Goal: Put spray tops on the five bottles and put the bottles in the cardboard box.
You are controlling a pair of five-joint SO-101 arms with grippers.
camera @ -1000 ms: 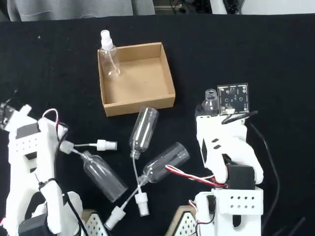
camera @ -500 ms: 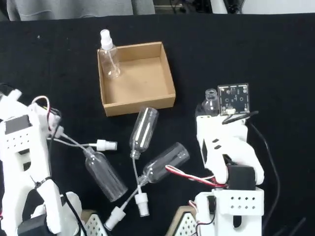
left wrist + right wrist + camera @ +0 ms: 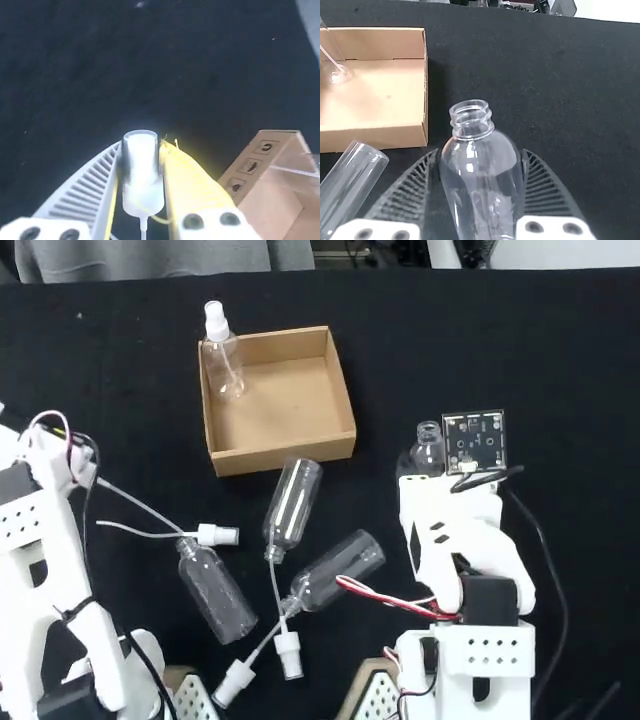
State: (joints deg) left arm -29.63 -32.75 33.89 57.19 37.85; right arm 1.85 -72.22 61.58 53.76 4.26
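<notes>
My left gripper is shut on a white spray top. The left arm stands at the table's left edge, and a thin tube runs from it toward the neck of a lying bottle. Right of the cardboard box, my right gripper is shut on an upright clear bottle with an open neck. One capped bottle leans in the box's far left corner. Two more open bottles lie on the black table.
Three loose spray tops lie on the table: one left of the bottles and two near the front edge. The box is close to the held bottle. A camera board sits on the right arm.
My left arm has swung left and back with the spray top, trailing its tube. The lying bottle by it shifted slightly right. The right arm has not moved.
</notes>
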